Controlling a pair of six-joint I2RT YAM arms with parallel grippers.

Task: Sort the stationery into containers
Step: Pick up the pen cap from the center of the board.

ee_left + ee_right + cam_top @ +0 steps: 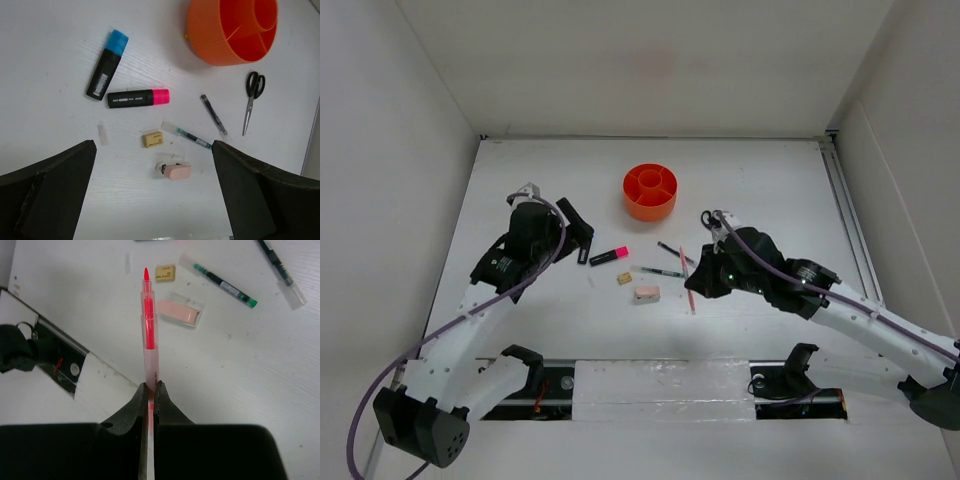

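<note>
Now the right pincer (150, 390) is pressed together on one end of the thin pink-red pencil (148, 335), whose tip points toward the far edge of the bench (770, 180). With so much length past the jaws, it will probably droop or swing, so lift slowly and straight up, clear of a dark pen (225, 286) lying beside it. Then carry it to the orange organiser (645, 210) by the far edge and lower it tip-first into one compartment. The left pincer (578, 232) hangs spread wide near the left edge, out of the way.
</note>
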